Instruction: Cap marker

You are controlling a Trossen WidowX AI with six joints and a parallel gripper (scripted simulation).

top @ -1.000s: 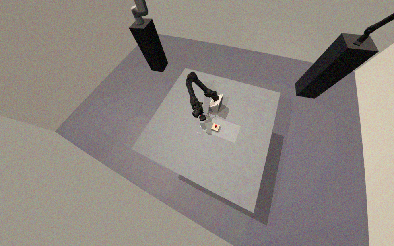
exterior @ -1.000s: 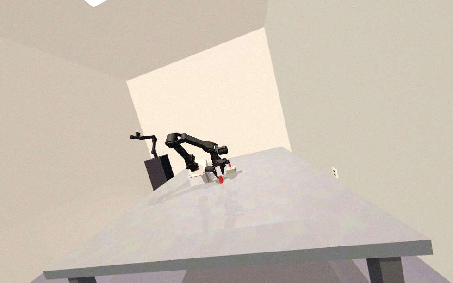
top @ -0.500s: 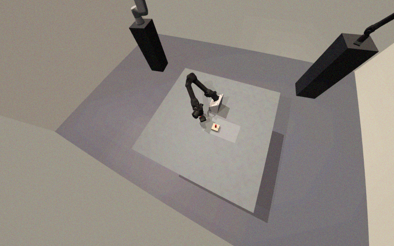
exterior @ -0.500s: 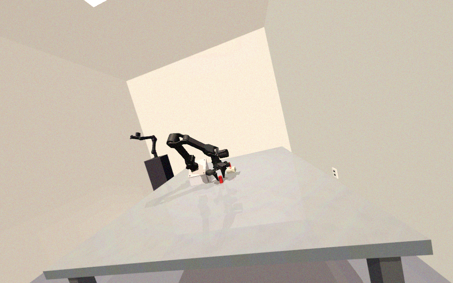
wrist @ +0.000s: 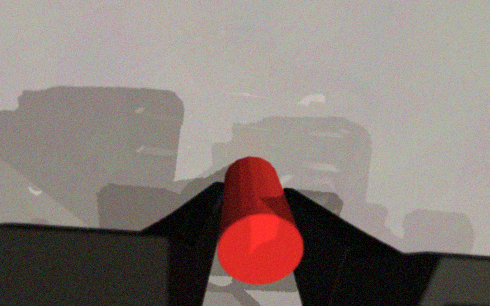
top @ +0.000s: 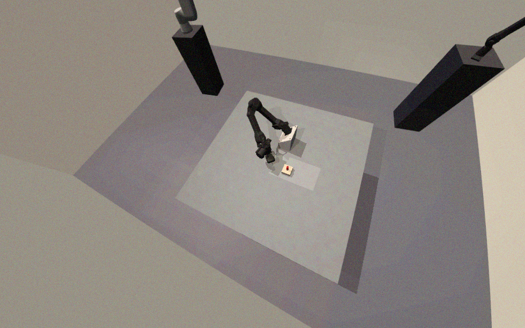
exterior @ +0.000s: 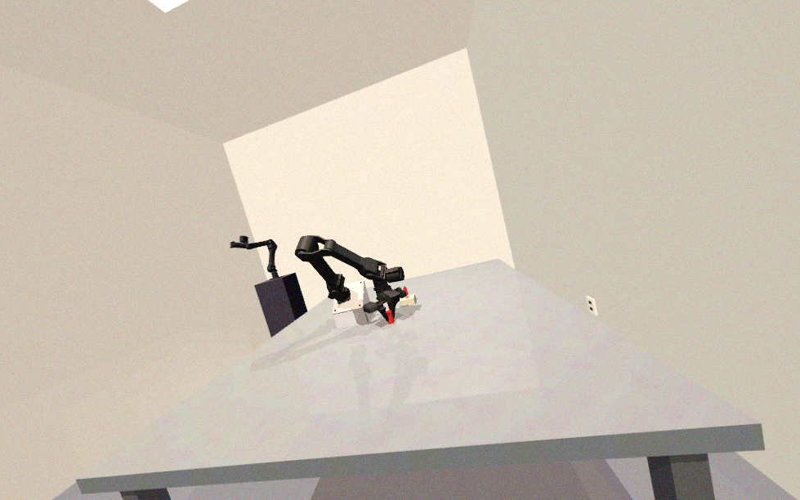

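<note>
The red cap (exterior: 390, 317) (wrist: 260, 250) stands upright on the table. My gripper (exterior: 389, 314) (wrist: 252, 194) points down around it and is shut on it, with one black finger against each side. In the top view the gripper body (top: 270, 159) hides the cap. The marker (top: 287, 167) (exterior: 405, 291) stands upright with its red upper end showing, in the small cream holder block (top: 286, 172) (exterior: 408, 301). The block lies a short way from the gripper, to its right in the top view. The wrist view does not show marker or block.
The arm's white base box (top: 291, 141) (exterior: 350, 318) stands on the table (top: 235, 199) (exterior: 452, 398) close behind the gripper and holder block. Dark pedestals (top: 200, 61) (top: 439, 91) carrying other arms stand away from the table.
</note>
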